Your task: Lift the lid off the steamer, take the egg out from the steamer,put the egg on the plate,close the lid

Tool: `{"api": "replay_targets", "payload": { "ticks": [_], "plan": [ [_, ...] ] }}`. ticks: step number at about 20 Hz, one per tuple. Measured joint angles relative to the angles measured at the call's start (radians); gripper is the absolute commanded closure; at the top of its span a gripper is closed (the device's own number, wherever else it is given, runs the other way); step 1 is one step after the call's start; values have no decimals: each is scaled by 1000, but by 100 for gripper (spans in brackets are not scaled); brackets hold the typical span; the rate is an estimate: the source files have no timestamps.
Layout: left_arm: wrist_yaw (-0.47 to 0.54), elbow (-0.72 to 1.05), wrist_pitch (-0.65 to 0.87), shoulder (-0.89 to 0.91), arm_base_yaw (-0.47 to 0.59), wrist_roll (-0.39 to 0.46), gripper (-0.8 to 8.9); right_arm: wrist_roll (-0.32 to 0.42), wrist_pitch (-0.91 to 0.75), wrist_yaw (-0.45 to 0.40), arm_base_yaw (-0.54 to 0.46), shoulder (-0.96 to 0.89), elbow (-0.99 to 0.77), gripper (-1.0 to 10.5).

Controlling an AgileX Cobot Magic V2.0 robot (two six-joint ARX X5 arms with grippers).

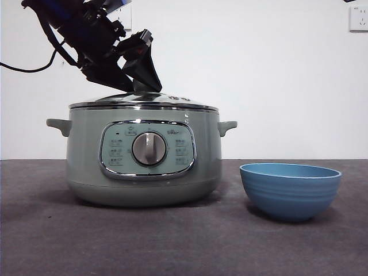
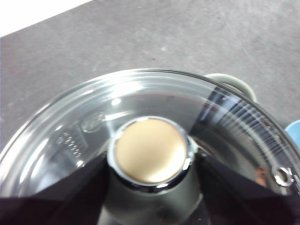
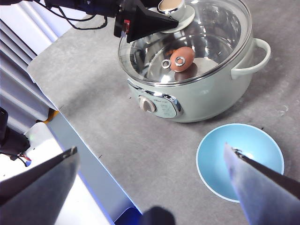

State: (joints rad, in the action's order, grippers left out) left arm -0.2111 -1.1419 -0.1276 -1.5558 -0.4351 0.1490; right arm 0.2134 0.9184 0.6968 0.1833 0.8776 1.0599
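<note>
- The left gripper (image 2: 150, 187) is down on top of the steamer (image 1: 144, 155), its 2 black jaws set either side of the knob (image 2: 151, 150) of the lid (image 2: 70, 136). They are still closing around the knob's stem, not yet squeezing it firmly.
- The lid sits flat on the pot, its chrome rim meeting the pot's edge all round; nothing is lifted yet.
- Through the glass, 1 brown egg (image 3: 182, 57) lies on the pot's floor, near the middle.
- The right gripper (image 3: 152, 161) hangs high above the table with its jaws spread wide and nothing between them, over the ground beside the plate (image 1: 290, 190).
- The plate, really a deep blue bowl, stands just beside the steamer, apart from it.
- Handling, as I judge it: the glass lid is stiff, probably fairly heavy and breakable, and the knob is its only sensible hold; a straight lift should keep it level.
- The egg is smooth, round and fragile; it wants a gentle pinch across its middle.
</note>
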Motion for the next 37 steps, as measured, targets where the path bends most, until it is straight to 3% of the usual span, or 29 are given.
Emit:
{"api": "replay_targets", "payload": {
  "ticks": [4,7,14,19,25,30,37],
  "plan": [
    [2,1,9,0,0,-11,659,0,0,0,0,0,0,380],
    [2,1,10,0,0,-11,827,0,0,0,0,0,0,381],
    [0,3,27,-2,0,-26,822,0,0,0,0,0,0,381],
    [1,3,30,11,0,-42,822,0,0,-46,0,0,0,381],
    [4,3,11,147,0,-45,822,-11,-25,-46,0,0,0,381],
    [16,3,-146,344,0,-51,822,-82,-140,-46,0,2,0,380],
    [129,3,-423,654,0,-99,822,-203,-283,-93,72,115,1,381]
  ]
}}
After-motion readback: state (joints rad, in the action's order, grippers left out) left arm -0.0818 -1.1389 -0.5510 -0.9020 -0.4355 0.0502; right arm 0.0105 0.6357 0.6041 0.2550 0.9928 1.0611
